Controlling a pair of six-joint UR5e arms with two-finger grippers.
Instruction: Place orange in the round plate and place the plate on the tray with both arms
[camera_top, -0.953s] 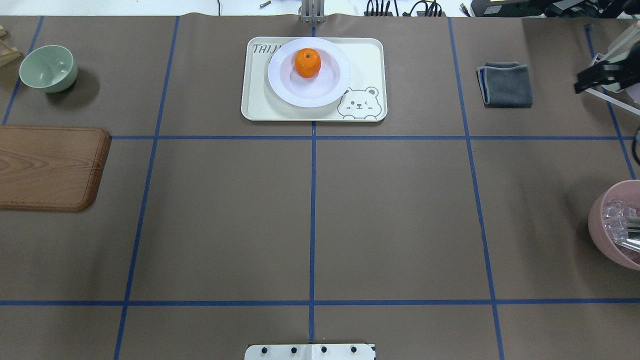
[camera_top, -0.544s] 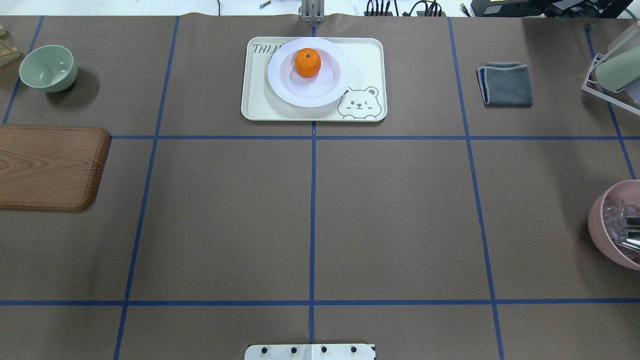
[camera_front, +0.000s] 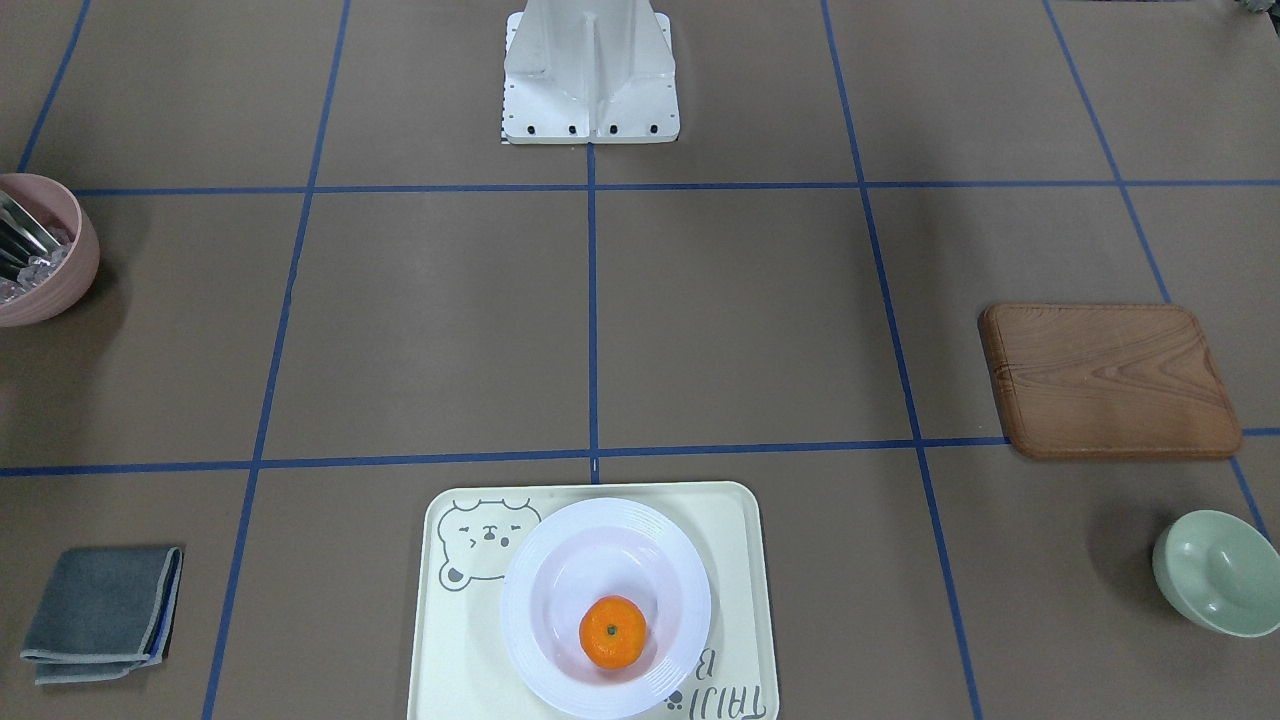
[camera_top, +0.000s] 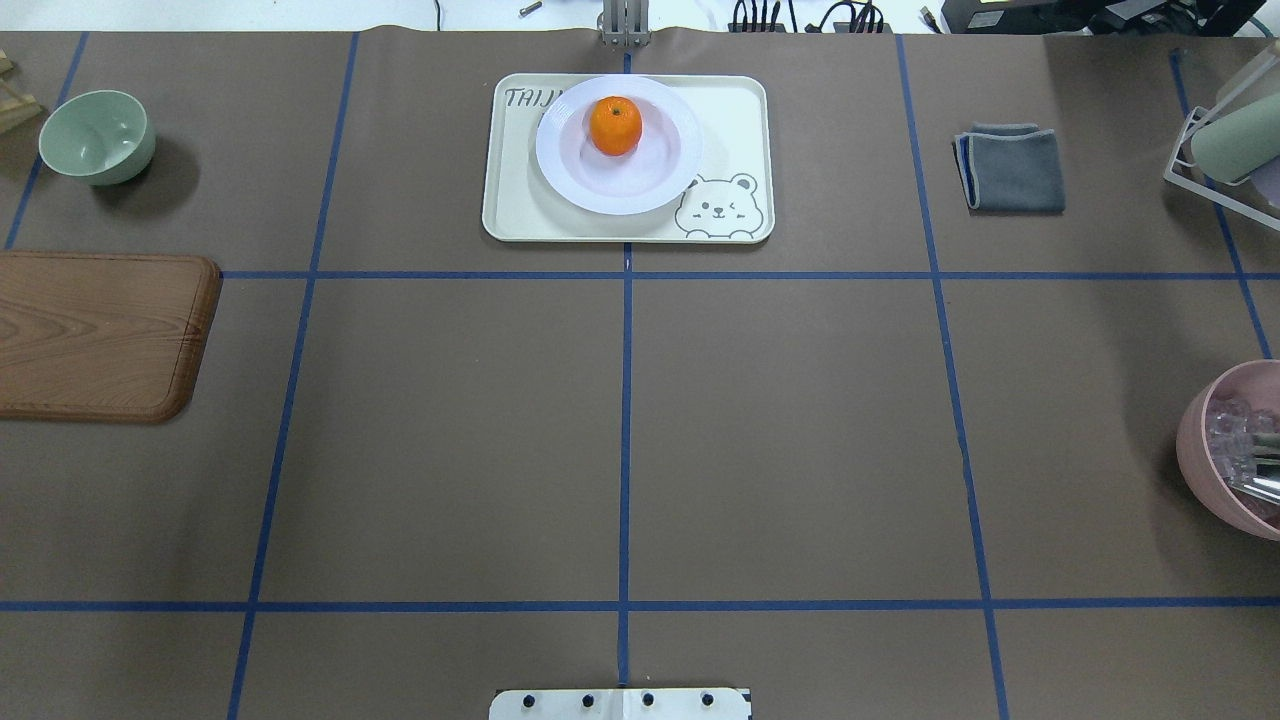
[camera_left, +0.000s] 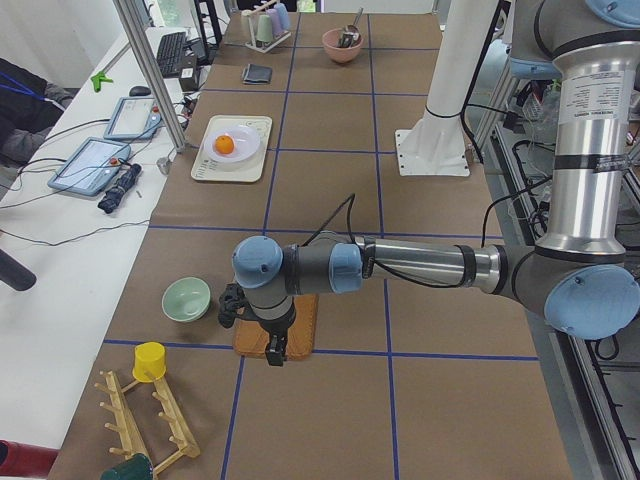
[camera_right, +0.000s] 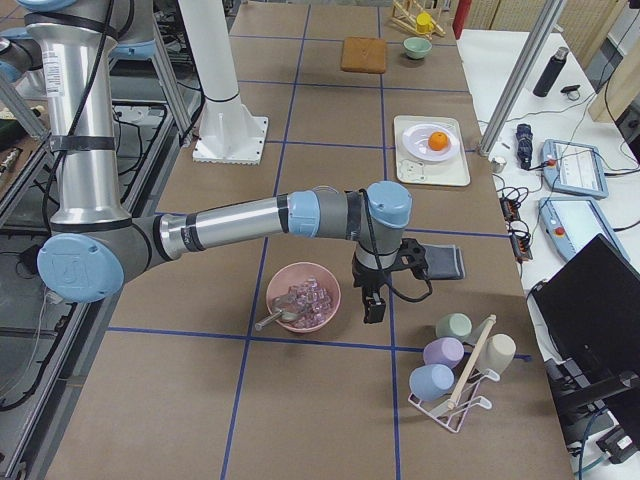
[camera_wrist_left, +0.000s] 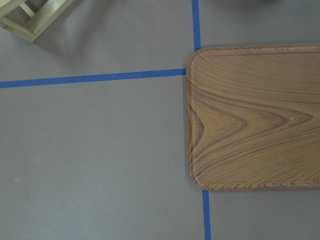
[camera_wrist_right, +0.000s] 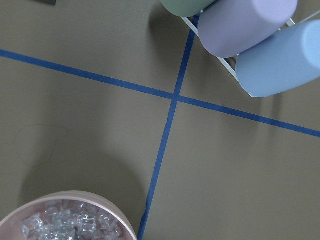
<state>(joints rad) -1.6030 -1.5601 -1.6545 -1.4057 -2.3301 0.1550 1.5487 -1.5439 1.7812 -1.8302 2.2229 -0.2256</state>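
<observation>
Orange (camera_top: 615, 125) sits in round plate (camera_top: 556, 168), stem dot up. Plate rests on tray (camera_top: 740, 120) at table's far middle, tray's long side across table. All well apart from both grippers.

Left gripper (camera_left: 272, 350) hangs point-down over wooden board (camera_left: 303, 325), forearm level. Right gripper (camera_right: 372, 308) hangs point-down between pink bowl (camera_right: 303, 296) and grey cloth (camera_right: 445, 262).

Fingers of either, parted or closed: cannot tell.

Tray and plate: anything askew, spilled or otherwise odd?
Nothing stands out. The orange sits in the plate, which lies flat on the tray, only covering part of its lettering.
</observation>
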